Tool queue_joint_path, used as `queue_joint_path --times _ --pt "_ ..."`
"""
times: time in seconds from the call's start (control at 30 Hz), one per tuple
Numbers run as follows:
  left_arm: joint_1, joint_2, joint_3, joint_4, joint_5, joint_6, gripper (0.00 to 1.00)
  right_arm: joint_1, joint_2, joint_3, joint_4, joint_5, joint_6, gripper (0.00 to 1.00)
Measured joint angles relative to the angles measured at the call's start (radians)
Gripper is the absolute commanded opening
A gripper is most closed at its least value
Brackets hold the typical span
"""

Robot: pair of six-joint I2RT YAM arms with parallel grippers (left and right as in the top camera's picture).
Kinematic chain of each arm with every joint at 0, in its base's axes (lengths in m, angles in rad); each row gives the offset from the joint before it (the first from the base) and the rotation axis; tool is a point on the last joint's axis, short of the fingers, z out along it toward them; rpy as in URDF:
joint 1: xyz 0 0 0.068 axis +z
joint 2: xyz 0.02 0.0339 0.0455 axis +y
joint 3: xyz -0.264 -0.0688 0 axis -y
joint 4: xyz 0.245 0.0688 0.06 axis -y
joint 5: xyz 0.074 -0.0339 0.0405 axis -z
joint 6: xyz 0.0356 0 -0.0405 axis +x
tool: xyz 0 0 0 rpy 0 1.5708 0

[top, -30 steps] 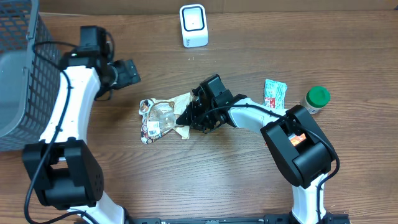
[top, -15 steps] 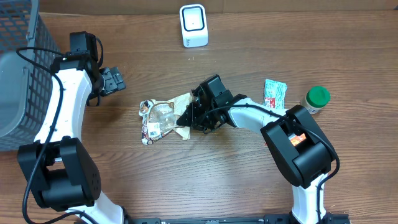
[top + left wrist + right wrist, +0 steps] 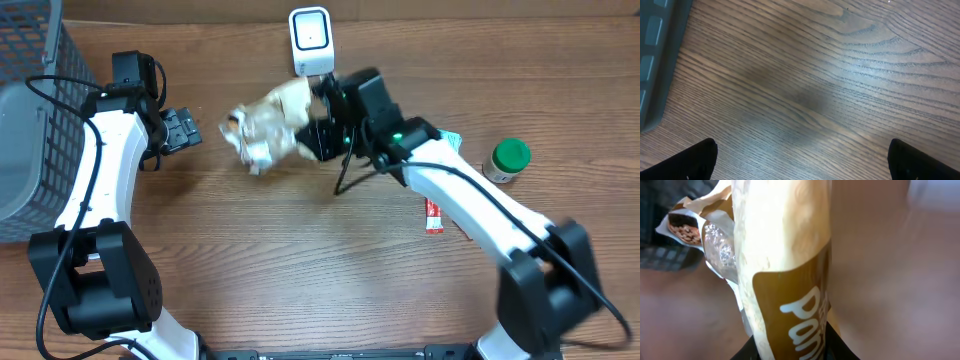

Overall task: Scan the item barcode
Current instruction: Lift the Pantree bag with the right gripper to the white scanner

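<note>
One snack bag (image 3: 268, 128), pinched in my right gripper (image 3: 314, 134), left gripper (image 3: 184, 130) agape, awaits barcode alignment toward the scanner (image 3: 311, 42).

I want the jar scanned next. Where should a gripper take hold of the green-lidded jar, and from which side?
Probably from straight above, jaws spanning the green-lidded jar at its round lid: it stands upright, lid facing up, with nothing touching it.
</note>
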Motion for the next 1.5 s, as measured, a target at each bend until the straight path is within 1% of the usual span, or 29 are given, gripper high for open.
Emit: queue_joint_path --times 0.13,0.23,0.33,0.43,0.53,0.67,0.77,0.9,1.13,1.27,1.4,1.5 --pt "0.000 0.000 0.000 0.000 -0.003 0.000 1.00 0.035 -0.080 0.023 0.088 0.158 -0.281 0.04" --pt "0.000 0.000 0.000 0.001 -0.003 0.000 1.00 0.052 -0.084 0.023 0.159 0.259 -0.443 0.04" --pt "0.000 0.000 0.000 0.000 -0.003 0.000 1.00 0.056 -0.079 0.020 0.259 0.369 -0.537 0.04" --pt "0.000 0.000 -0.001 0.000 -0.003 0.000 1.00 0.054 -0.079 0.019 0.422 0.472 -0.592 0.04" --pt "0.000 0.000 -0.001 0.000 -0.003 0.000 1.00 0.054 -0.078 0.019 0.548 0.516 -0.635 0.04" --pt "0.000 0.000 -0.002 0.000 -0.003 0.000 1.00 0.050 -0.059 0.019 0.682 0.545 -0.741 0.04" --pt "0.000 0.000 -0.002 0.000 -0.003 0.000 1.00 0.039 -0.008 0.021 0.789 0.552 -0.786 0.04" --pt "0.000 0.000 -0.002 0.000 -0.003 0.000 1.00 0.010 0.105 0.021 0.938 0.557 -0.815 0.04" --pt "0.000 0.000 -0.002 0.001 -0.003 0.000 1.00 -0.052 0.291 0.021 1.187 0.566 -0.815 0.04" --pt "0.000 0.000 -0.002 0.000 -0.003 0.000 1.00 -0.073 0.344 0.021 1.249 0.567 -0.800 0.04" --pt "0.000 0.000 -0.002 0.000 -0.003 0.000 1.00 -0.084 0.398 0.042 1.251 0.566 -0.786 0.04" --pt "0.000 0.000 -0.002 0.000 -0.003 0.000 1.00 -0.089 0.444 0.089 1.239 0.566 -0.781 0.04"
